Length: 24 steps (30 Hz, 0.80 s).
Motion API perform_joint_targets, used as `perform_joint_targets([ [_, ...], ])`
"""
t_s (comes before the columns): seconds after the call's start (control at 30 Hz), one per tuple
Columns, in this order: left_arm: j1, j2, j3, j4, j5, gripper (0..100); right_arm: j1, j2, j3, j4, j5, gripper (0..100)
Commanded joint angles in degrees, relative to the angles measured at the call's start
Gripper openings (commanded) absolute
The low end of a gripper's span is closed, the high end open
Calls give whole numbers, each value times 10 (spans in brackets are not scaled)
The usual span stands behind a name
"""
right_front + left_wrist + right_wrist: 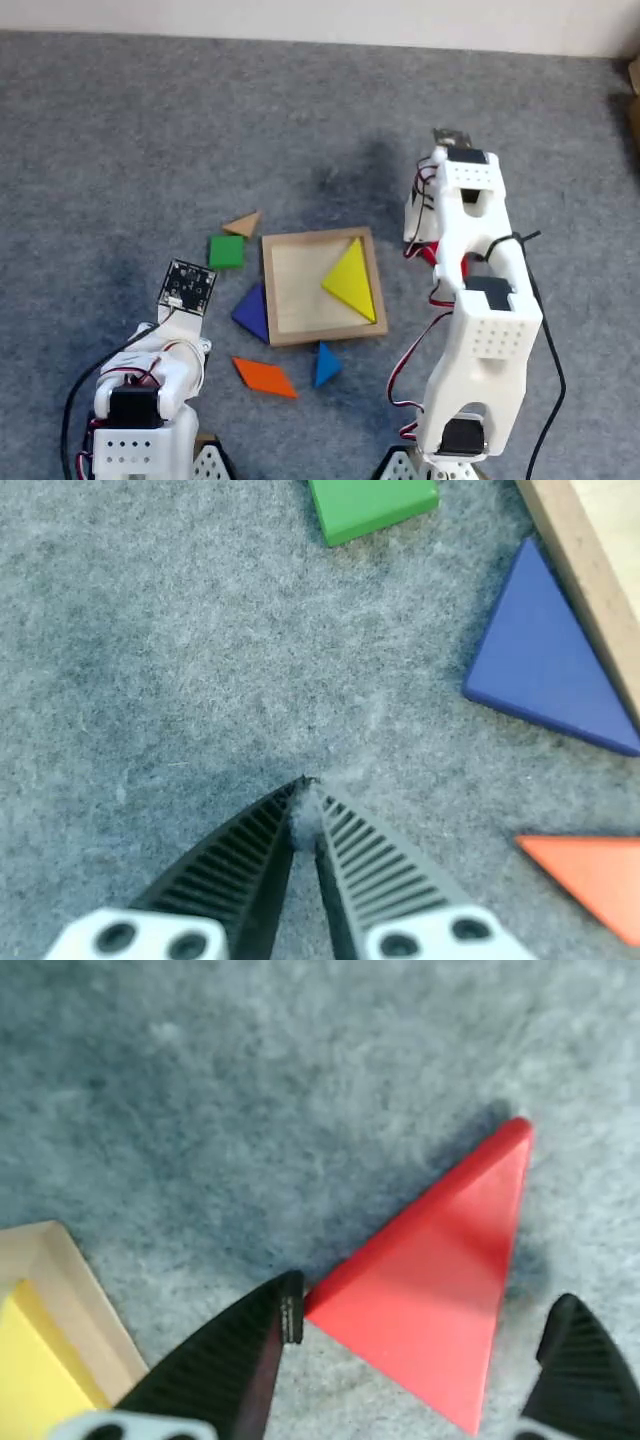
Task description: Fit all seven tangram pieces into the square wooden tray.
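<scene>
The square wooden tray (315,238) lies mid-table with a yellow triangle (352,280) inside, against its right wall. Left of it lie a tan triangle (243,223), a green square (226,251) and a dark blue triangle (253,312). An orange parallelogram (265,376) and a small blue triangle (325,364) lie in front. My right gripper (428,1310) is open low over a red triangle (430,1270), one finger on each side, right of the tray. My left gripper (305,788) is shut and empty on the carpet, near the dark blue triangle (545,670).
Grey carpet covers the table. The right arm (470,200) stands over the red triangle (430,254) beside the tray's right wall. The tray corner (60,1290) and yellow piece (25,1380) lie close to one right finger. Open carpet stretches behind the tray.
</scene>
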State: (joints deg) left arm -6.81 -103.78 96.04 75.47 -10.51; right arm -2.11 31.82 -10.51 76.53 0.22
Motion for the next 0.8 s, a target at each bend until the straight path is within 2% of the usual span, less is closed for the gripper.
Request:
perform_joint_targets([
  [0.0, -7, -7, 11, 2, 6, 5, 7, -11, -30, 4, -6, 344],
  [0.1, -7, -7, 11, 2, 6, 5, 7, -11, -29, 4, -6, 334],
  [0.3, -7, -7, 11, 2, 6, 5, 8, -11, -29, 4, -6, 220],
  [0.77, -7, -7, 11, 2, 6, 5, 5, -46, -66, 36, -1, 213],
])
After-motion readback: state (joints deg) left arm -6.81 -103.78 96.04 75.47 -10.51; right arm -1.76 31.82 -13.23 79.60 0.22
